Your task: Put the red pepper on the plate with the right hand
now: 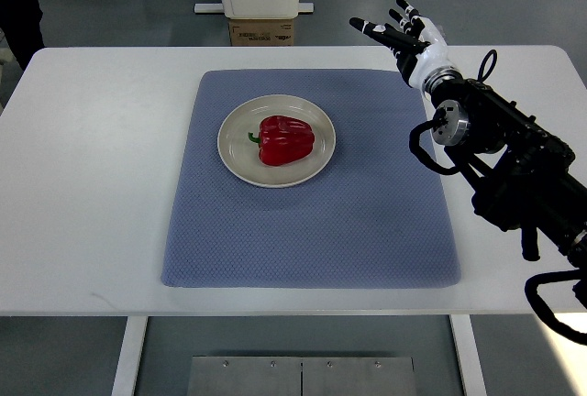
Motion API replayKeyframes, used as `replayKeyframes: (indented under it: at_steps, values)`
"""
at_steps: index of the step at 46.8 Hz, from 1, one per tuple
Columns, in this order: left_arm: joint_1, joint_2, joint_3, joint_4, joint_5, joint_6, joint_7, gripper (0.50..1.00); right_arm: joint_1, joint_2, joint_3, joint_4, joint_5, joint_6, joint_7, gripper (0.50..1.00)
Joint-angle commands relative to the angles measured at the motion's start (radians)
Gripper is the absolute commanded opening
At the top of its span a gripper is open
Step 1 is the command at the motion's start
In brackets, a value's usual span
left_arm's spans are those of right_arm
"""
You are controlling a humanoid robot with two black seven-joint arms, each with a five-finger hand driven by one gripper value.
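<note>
- The right hand [401, 31] is seen at the far right corner of the mat [312, 231], raised above the table [92, 185], with its arm entering from the right edge.
- The fingers [378, 29] are spread and extended toward the left; nothing is held in them.
- The left hand is not in view, so the right hand is the only one available to the work.
- The red pepper [285, 139] is located to the left of the hand and nearer the robot, well apart from the fingertips.
- The pepper is resting on the plate [234, 153], roughly at its centre, lying on its side; the green stem is pointed left, away from the hand.
- The long axis of the pepper is therefore judged to run left to right, approximately in line with the reach of the hand.
- The plate is set on the mat, also left of and nearer than the hand.
- The placement is judged complete, since the pepper is already seated within the rim; only withdrawal of the arm is considered outstanding.
- No obstruction is observed between hand and plate.
</note>
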Motion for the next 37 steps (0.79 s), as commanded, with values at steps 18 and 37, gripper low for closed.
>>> replayKeyframes:
  at_steps: [18, 37]
  values:
    - [0.000, 0.000, 0.000, 0.000, 0.000, 0.000, 0.000, 1.000, -0.123, 0.001, 0.267, 0.004, -0.006, 0.002, 0.236, 1.000]
    - [0.000, 0.000, 0.000, 0.000, 0.000, 0.000, 0.000, 1.000, -0.143, 0.001, 0.247, 0.019, -0.022, 0.028, 0.156, 1.000]
